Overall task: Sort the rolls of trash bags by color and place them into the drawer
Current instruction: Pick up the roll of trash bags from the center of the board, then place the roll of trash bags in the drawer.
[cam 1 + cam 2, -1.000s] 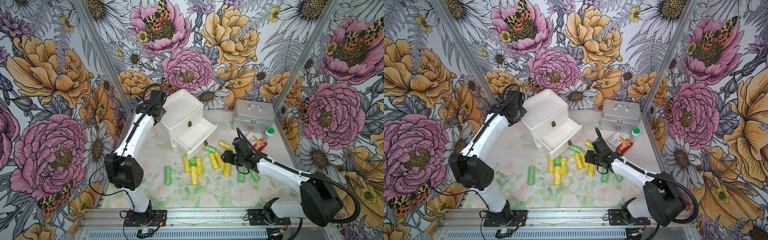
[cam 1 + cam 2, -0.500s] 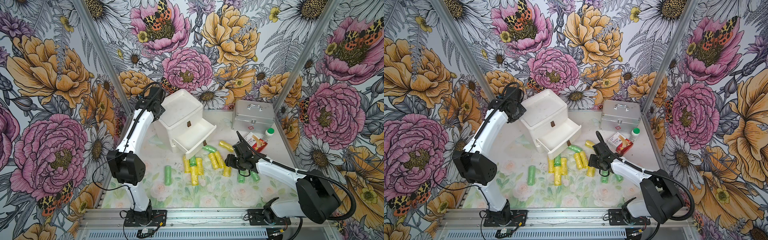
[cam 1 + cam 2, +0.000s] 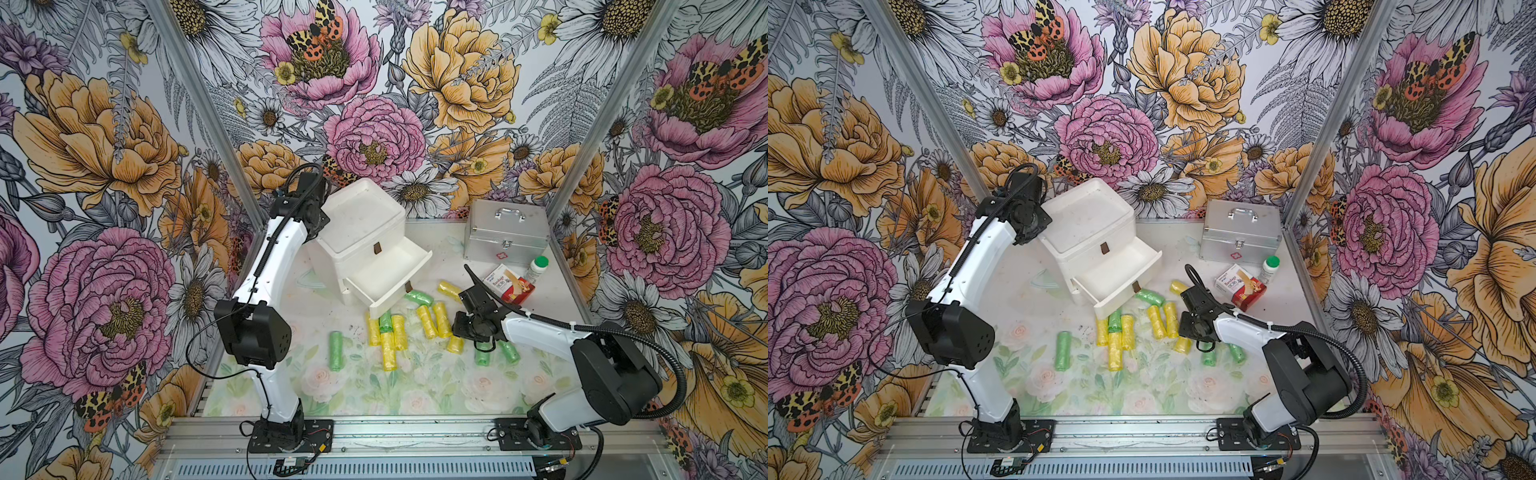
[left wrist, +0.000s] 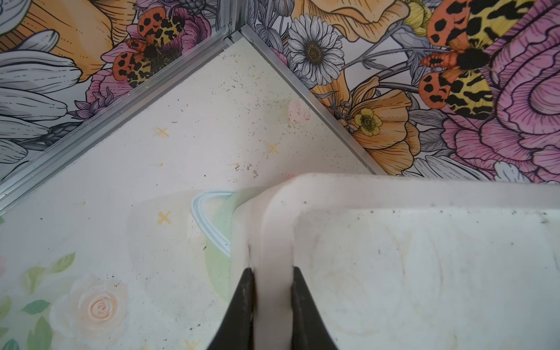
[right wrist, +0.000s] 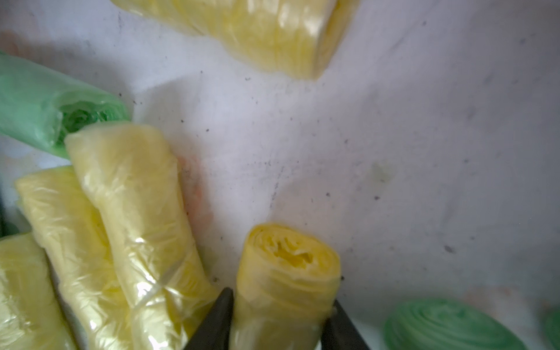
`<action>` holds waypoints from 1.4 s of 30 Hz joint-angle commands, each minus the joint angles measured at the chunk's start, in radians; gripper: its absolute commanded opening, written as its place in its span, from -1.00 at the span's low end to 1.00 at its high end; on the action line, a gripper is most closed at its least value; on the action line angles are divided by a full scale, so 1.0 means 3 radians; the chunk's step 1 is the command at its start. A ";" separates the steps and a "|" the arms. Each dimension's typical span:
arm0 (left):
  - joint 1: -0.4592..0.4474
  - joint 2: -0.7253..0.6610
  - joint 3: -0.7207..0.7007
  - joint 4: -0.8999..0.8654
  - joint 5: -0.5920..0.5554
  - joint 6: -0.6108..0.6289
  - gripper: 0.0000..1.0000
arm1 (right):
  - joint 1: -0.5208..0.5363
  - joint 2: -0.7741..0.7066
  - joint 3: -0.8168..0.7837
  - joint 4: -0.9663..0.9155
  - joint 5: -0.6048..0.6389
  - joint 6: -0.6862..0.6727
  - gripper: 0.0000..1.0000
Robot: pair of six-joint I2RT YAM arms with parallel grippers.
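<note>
The white drawer (image 3: 361, 232) chest stands at the back left, one drawer (image 3: 386, 278) pulled out and empty, in both top views (image 3: 1117, 274). My left gripper (image 4: 270, 272) is shut on the chest's raised top rim (image 4: 275, 230). Yellow and green rolls of trash bags (image 3: 430, 320) lie scattered in front of the open drawer. My right gripper (image 5: 280, 300) is shut on one short yellow roll (image 5: 288, 272), which lies at the right end of the pile (image 3: 455, 344). Its fingers (image 5: 218, 318) press both sides of the roll. No purple rolls show.
A silver metal case (image 3: 505, 237) stands at the back right. In front of it are a red bandage box (image 3: 511, 284) and a white green-capped bottle (image 3: 536, 270). Two green rolls (image 3: 482, 357) lie under my right forearm, and a lone green roll (image 3: 336, 351) lies to the left.
My right gripper has slid a little toward the near right and its jaws have narrowed onto the yellow roll. My left gripper keeps its hold on the chest rim; that arm's elbow shifted slightly.
</note>
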 commanded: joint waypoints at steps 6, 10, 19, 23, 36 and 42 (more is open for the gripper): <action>-0.0105 0.0348 -0.0124 -0.0094 0.0671 -0.0109 -1.00 | -0.0036 -0.0324 -0.0065 -0.0068 -0.0064 0.0080 -0.35; -0.0105 0.0358 -0.0147 -0.0094 0.0707 -0.0130 -1.00 | -0.0070 -0.0685 -0.0128 -0.0120 -0.0069 0.0140 -0.35; -0.0103 0.0317 -0.0199 -0.0095 0.0756 -0.0140 -1.00 | -0.0256 -0.1097 0.0187 -0.0185 -0.0369 0.0206 -0.36; -0.0101 0.0285 -0.0228 -0.0097 0.0762 -0.0156 -1.00 | -0.0292 -0.0954 0.0602 -0.0215 -0.0462 0.0133 -0.36; -0.0097 0.0206 -0.0286 -0.0099 0.0768 -0.0176 -1.00 | -0.0200 -0.0017 0.2012 -0.0148 -0.0909 0.0368 -0.36; -0.0100 0.0182 -0.0301 -0.0097 0.0764 -0.0175 -1.00 | -0.0039 0.0356 0.2462 -0.0053 -0.0955 0.0536 -0.35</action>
